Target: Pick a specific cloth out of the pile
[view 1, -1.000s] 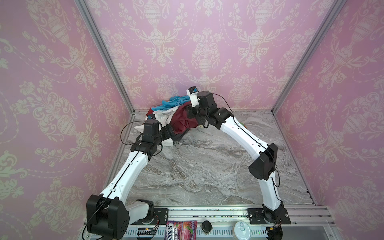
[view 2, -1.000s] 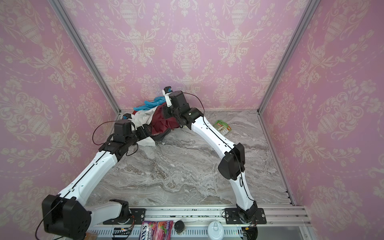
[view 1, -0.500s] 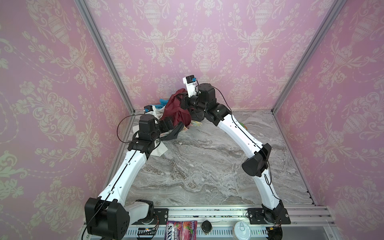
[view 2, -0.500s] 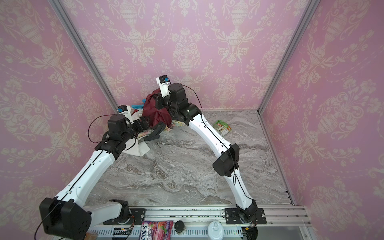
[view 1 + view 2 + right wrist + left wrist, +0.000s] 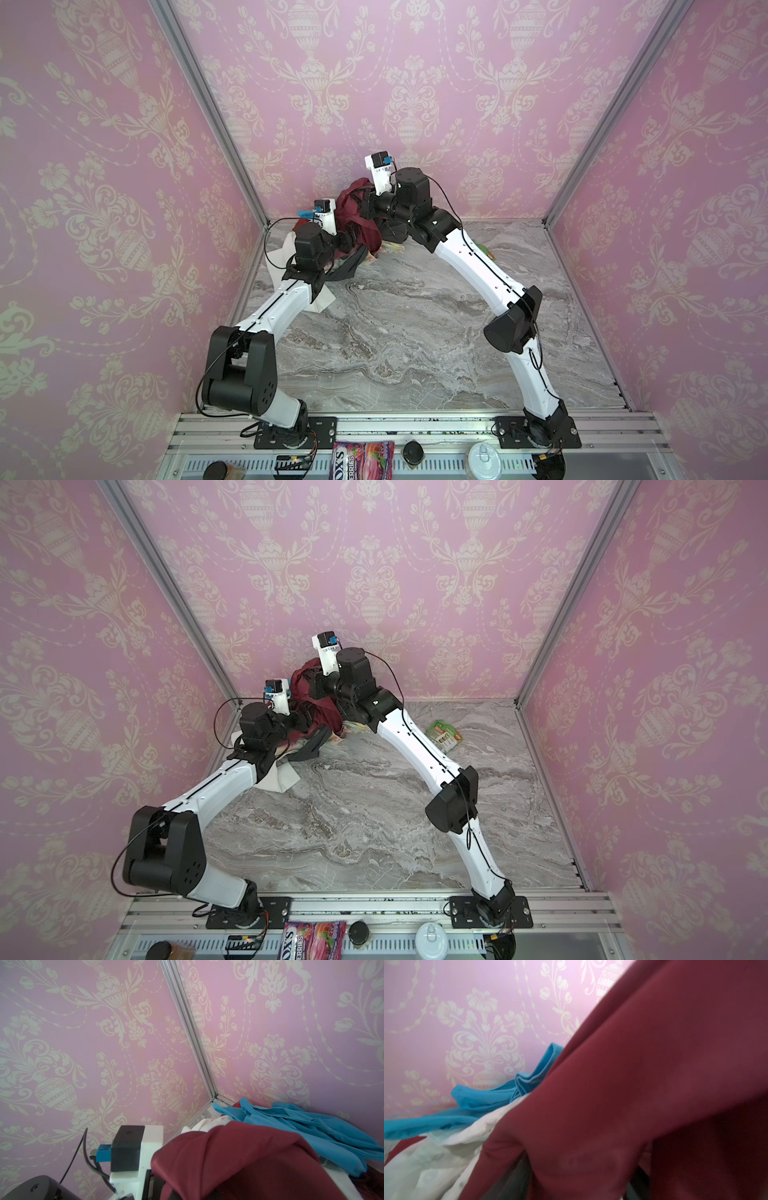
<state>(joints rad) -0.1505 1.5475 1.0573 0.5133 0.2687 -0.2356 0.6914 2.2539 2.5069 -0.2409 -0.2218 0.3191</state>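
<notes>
Lighting bright, even, diffuse; shadows soft. Both top views curve at edges. Left wrist view: close cloth (image 5: 643, 1088) blurred, defocused.

Three walls (image 5: 415, 83), pink paper, cream urn-and-garland pattern. Aluminium posts (image 5: 208, 112) at both back corners. Bench (image 5: 395, 332) grey, veined marble look. Aluminium rail (image 5: 415, 424) along front edge. Even, soft light.

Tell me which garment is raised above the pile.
The dark red fabric garment: it hangs raised; the bright blue garment and white shirt lie below.
</notes>
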